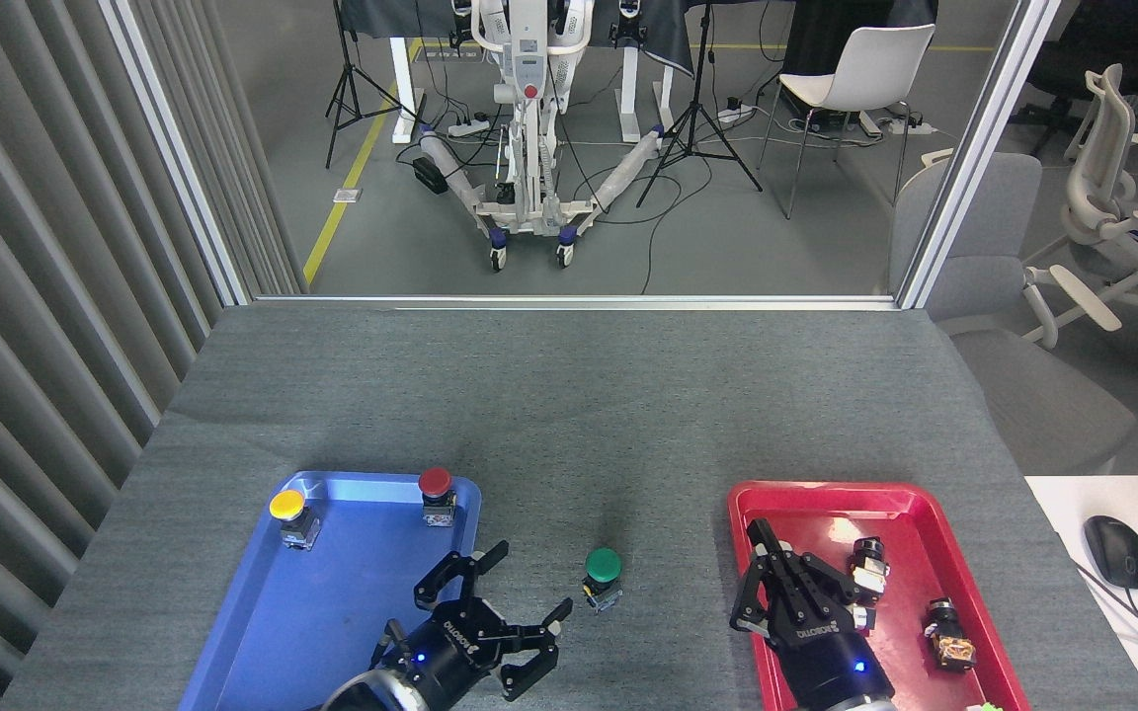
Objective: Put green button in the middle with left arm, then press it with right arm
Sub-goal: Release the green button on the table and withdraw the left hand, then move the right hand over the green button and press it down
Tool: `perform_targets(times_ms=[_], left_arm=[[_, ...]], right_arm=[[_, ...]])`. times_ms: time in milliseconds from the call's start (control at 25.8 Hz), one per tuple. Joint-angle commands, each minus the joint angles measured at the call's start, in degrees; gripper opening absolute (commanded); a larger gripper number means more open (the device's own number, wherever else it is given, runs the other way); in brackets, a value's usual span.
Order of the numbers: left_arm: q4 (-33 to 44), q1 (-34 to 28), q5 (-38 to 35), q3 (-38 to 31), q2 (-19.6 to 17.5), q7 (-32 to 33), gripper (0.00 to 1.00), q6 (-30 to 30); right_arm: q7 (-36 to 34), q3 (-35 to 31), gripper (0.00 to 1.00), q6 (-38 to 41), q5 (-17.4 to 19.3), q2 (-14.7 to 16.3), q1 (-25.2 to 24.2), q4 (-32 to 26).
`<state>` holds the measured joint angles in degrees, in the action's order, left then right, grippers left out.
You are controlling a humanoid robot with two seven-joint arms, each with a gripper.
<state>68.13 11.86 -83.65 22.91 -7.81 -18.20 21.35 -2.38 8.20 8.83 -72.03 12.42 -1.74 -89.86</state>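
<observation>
Though nearest the viewer, left gripper hangs with black fingers spread wide, holding nothing, over the right rim of the blue tray. Right gripper sits above the red tray, fingers bunched forward; cannot tell whether closed or merely narrowed.

Just beyond the left fingertips, green button stands upright and free on the grey felt of the middle, between the two trays and apart from both grippers. Judged light, rigid and top-heavy: glossy round mushroom cap over a small squarish silver-grey base. Likely slippery on the cap, so best gripped at the flat sides of the base; for pressing, straight down on the cap centre to avoid tipping.

Farther back in the blue tray, yellow button and red button, same shape, smooth plastic. Small dark parts lying in the red tray. Felt surface matte and fibrous, probably enough friction against sliding.
</observation>
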Motion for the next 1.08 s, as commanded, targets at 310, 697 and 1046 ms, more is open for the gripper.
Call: perform_targets(times_ms=[310,697,1046], left_arm=[[9.9,-12.9,10.6,-31.2,-5.8,1.8,0.99,-0.2],[6.3,-12.8,11.2,-31.8,-5.7,2.0,0.99,-1.0],[6.1,-12.5,11.8,-31.7,-5.8,2.0,0.99,-1.2]], right_arm=[[5.3,11.6,0.00,-3.5,-0.5,-0.1,8.6,5.0],[5.1,13.8,0.00,-3.9,-6.4,-2.9,8.9,13.0],[4.5,13.7,0.00,-3.9,-10.1,-6.4,11.1,19.6]])
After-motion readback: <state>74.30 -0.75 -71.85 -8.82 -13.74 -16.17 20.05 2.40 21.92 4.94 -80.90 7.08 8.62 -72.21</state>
